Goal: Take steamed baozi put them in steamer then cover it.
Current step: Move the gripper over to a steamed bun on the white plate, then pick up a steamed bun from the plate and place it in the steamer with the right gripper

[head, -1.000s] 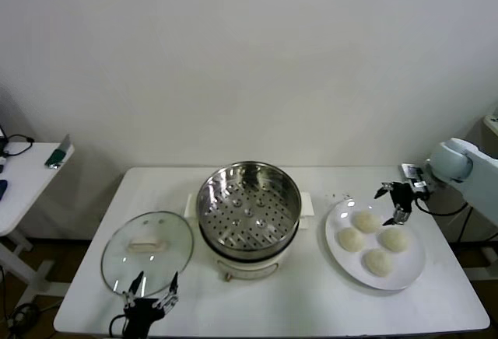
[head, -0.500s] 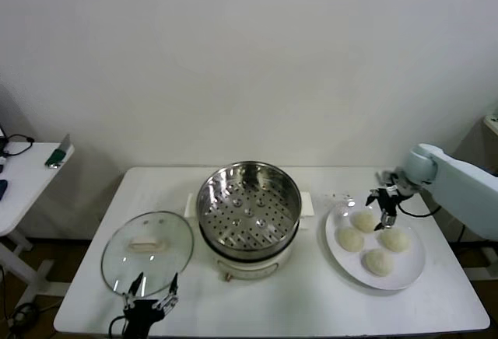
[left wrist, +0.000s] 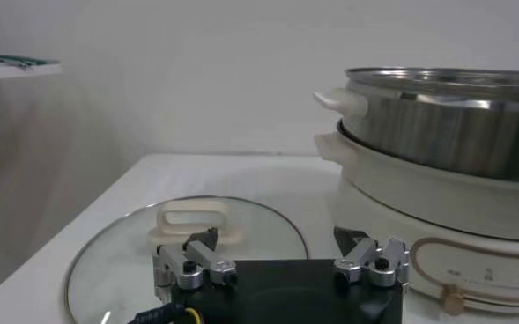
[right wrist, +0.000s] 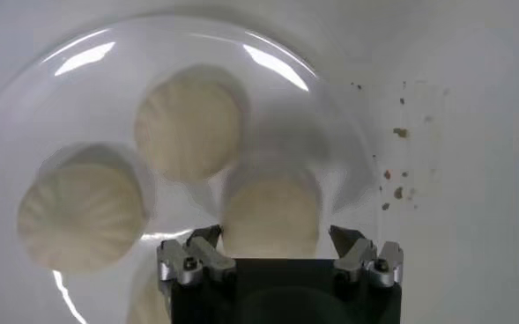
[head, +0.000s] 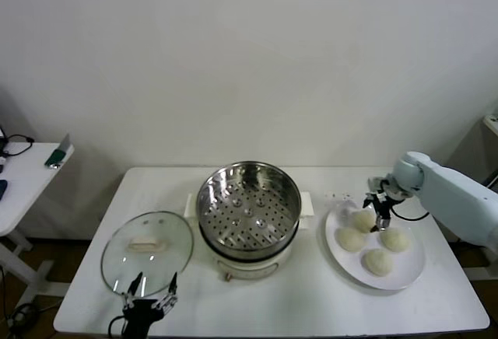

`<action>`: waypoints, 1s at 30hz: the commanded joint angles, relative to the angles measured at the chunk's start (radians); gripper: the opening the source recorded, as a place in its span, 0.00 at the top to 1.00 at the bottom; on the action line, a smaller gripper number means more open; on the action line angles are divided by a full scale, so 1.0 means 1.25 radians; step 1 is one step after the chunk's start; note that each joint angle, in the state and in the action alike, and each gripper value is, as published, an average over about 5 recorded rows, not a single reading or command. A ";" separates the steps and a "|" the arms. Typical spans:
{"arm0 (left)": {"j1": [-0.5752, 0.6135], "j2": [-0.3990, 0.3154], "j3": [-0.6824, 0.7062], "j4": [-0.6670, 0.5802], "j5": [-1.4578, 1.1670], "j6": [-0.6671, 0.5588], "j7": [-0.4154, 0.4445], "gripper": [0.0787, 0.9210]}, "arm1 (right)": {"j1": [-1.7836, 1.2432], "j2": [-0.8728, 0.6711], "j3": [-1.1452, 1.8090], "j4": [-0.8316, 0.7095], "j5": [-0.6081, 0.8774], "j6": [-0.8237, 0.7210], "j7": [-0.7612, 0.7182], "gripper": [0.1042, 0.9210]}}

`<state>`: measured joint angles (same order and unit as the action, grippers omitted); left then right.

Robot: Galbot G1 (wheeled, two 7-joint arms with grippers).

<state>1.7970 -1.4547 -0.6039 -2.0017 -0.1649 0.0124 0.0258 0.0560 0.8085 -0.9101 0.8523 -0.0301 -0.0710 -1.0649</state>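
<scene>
The right gripper (right wrist: 277,236) is down over the white plate (head: 405,273), its jaws wide on both sides of one baozi (right wrist: 270,209), not squeezing it. The steamer (head: 248,203) sits open mid-tabletop. The left gripper (left wrist: 277,255) waits, jaws wide, by the cover (head: 148,252).

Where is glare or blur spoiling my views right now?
Right wrist view: bright streaks of glare on the plate, the baozi between the right gripper fingertips soft-edged. Left wrist view: cover sharp, steamer slightly soft. Head view: evenly lit.
</scene>
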 commanded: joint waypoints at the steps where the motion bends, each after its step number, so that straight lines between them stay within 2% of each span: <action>1: 0.000 0.000 0.000 0.001 0.000 -0.001 -0.001 0.12 | -0.009 0.011 0.013 -0.020 -0.004 0.000 0.000 0.23; 6: 0.001 -0.001 0.000 0.000 0.002 -0.002 -0.001 0.12 | 0.006 -0.001 0.008 -0.002 0.021 0.007 -0.011 0.28; 10: 0.002 -0.001 0.000 -0.002 0.003 -0.003 -0.001 0.12 | 0.072 -0.035 -0.032 0.062 0.066 0.020 -0.016 0.29; 16: 0.009 0.008 0.001 -0.004 0.005 -0.005 0.000 0.12 | 0.403 -0.072 -0.304 0.215 0.206 0.111 -0.024 0.29; 23: 0.008 0.010 0.004 -0.008 0.007 -0.002 0.000 0.12 | 0.735 0.038 -0.487 0.347 0.308 0.226 -0.037 0.29; 30: 0.002 0.009 0.003 -0.009 0.007 0.000 -0.001 0.12 | 0.796 0.199 -0.482 0.450 0.301 0.347 -0.024 0.29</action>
<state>1.7996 -1.4450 -0.6004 -2.0111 -0.1584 0.0110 0.0250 0.7723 0.8882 -1.3670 1.2353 0.2725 0.1989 -1.0990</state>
